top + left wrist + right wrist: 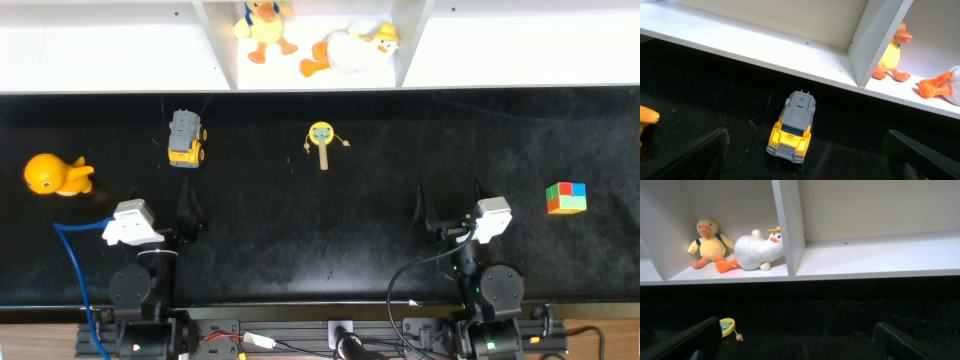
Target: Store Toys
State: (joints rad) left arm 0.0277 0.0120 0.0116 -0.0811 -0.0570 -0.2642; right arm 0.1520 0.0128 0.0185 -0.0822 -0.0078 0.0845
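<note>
Under white shelf (pixel 110 50): black mat (pixel 330 240) with truck (pixel 186 138), rattle (pixel 321 140), cube (pixel 566 198). Left gripper (pixel 812 167), right gripper (pixel 790 342): wide open, holding nothing.

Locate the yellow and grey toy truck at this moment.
In the top view the toy truck stands on the left half of the black table, near the white shelf, between the orange toy and the rattle.

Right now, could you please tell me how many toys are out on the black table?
4: an orange duck at the far left, a yellow truck left of centre, a yellow rattle in the middle, a coloured cube at the far right.
</note>
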